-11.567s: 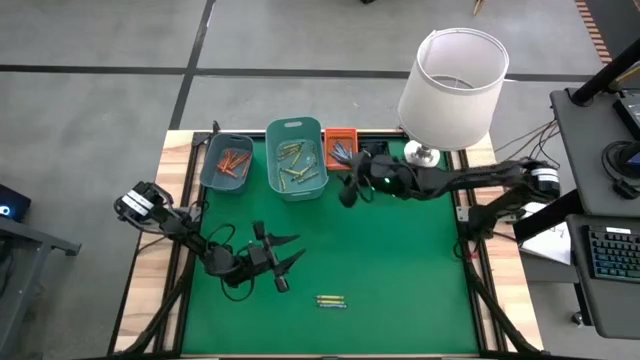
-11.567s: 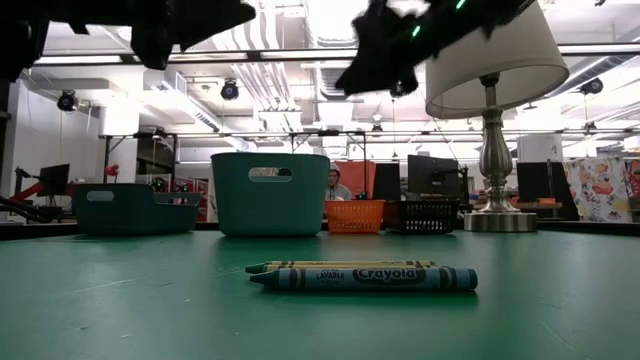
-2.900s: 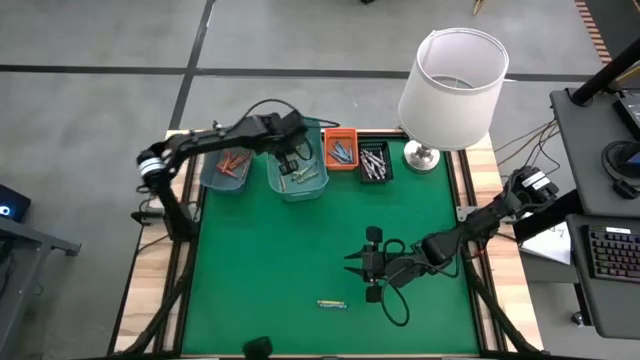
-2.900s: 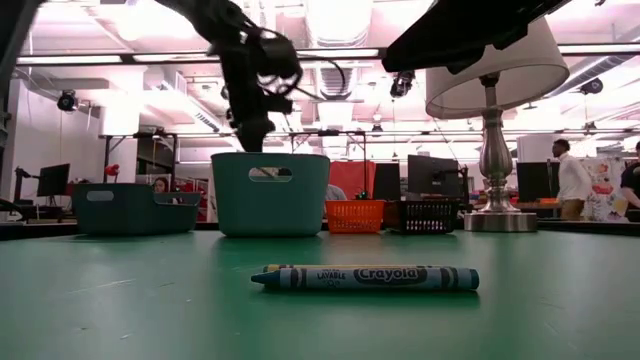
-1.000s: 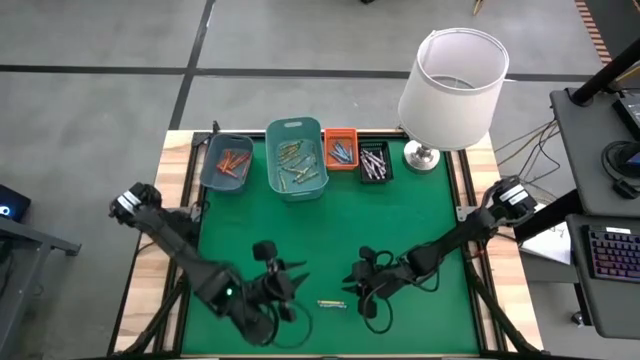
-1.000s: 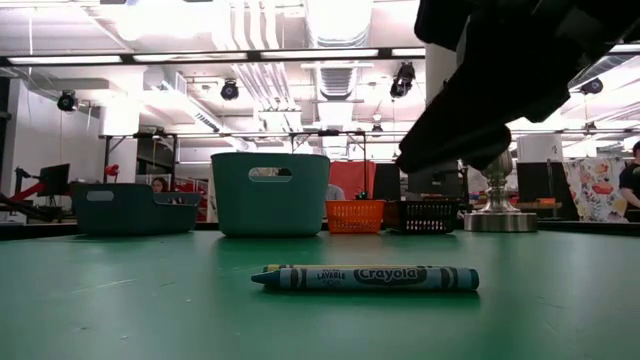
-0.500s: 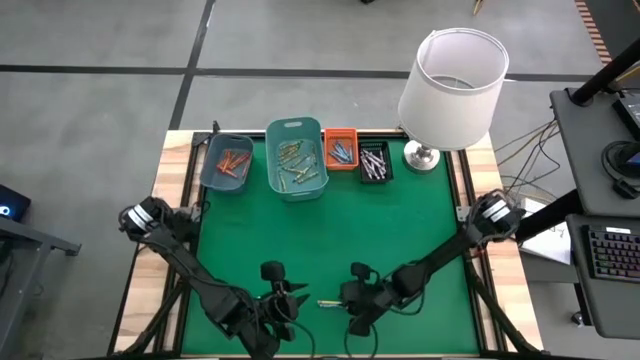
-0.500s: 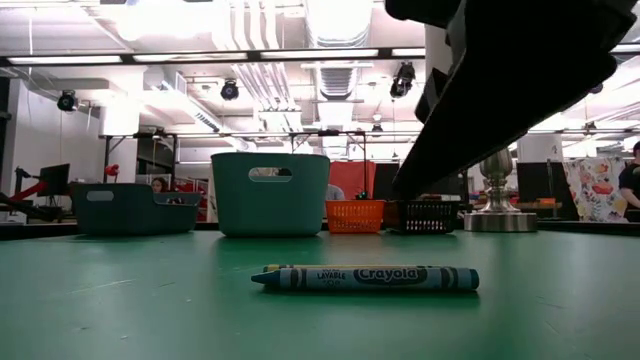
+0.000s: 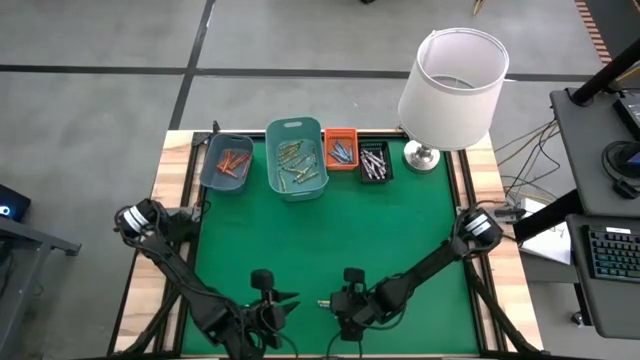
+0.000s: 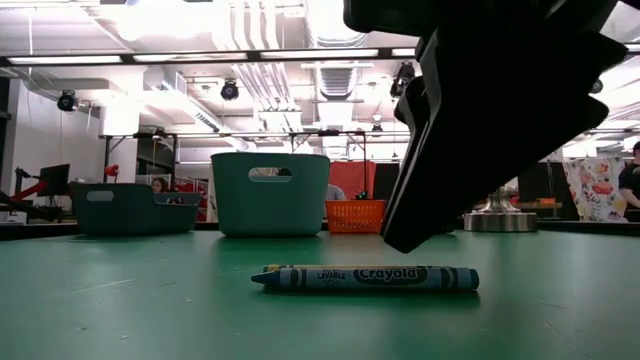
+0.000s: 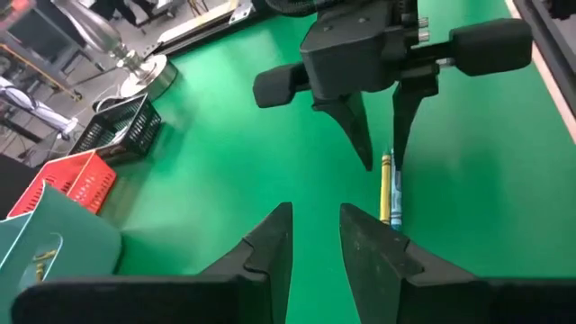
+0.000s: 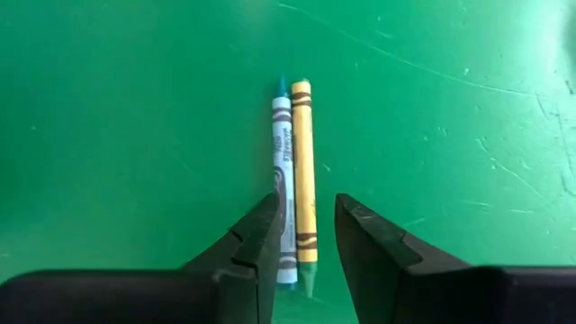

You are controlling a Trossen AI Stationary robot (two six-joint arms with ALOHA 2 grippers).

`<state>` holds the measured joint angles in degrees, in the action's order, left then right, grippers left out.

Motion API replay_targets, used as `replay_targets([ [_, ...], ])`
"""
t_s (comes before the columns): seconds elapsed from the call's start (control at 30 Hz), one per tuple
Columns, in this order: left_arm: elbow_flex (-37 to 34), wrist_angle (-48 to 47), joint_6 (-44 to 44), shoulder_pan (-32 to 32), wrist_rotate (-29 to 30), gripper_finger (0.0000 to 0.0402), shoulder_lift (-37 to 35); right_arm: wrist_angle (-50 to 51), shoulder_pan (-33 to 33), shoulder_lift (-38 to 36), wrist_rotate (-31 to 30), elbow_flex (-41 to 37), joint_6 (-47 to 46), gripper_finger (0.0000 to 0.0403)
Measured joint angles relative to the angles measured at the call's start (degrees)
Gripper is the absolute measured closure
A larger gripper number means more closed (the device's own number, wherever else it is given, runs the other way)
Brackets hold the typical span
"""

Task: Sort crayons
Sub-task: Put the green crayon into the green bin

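Two crayons lie side by side on the green mat near the table's near edge: a blue one (image 12: 283, 180) and a yellow one (image 12: 303, 171). The low view shows the blue one (image 10: 365, 277) with a sliver of the yellow one behind it. My right gripper (image 12: 306, 216) is open and points down just above their one end. The yellow crayon shows in the gap and so does the blue crayon's end, beside one finger. In the low view its fingertip (image 10: 405, 238) hangs a little above the crayon. My left gripper (image 11: 315, 229) is open and empty, just left of the crayons (image 9: 268, 305).
At the far edge stand a grey-blue bin (image 9: 227, 162) with orange-red crayons, a teal bin (image 9: 296, 160) with yellow-green ones, an orange bin (image 9: 340, 148) with blue ones and a black bin (image 9: 373, 162) with pale ones. A lamp (image 9: 450, 85) stands at the far right.
My right gripper has moved toward the table's near edge and a little left, and has come down over the two crayons. My left gripper has moved toward the near edge. The crayons have stayed where they were.
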<state>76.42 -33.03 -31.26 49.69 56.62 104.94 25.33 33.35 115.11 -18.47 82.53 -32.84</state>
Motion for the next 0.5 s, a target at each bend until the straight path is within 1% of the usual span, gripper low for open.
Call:
replay_targets([
  [0.17, -3.73, 3.98, 1.54, 0.55, 2.58, 0.0325, -1.2, 1.01, -0.41, 0.2, -1.23, 0.43, 0.09, 0.0281],
  [0.3, -7.16, 7.06, 2.2, 0.52, 2.88, 0.0325, -1.97, 1.35, -0.97, 0.2, -1.25, 0.43, 0.51, 0.0266],
  [0.5, -10.25, 8.37, -0.74, -0.51, 3.04, 0.0325, -2.03, 1.39, -1.62, 0.2, -1.25, 0.42, 1.06, 0.0254],
])
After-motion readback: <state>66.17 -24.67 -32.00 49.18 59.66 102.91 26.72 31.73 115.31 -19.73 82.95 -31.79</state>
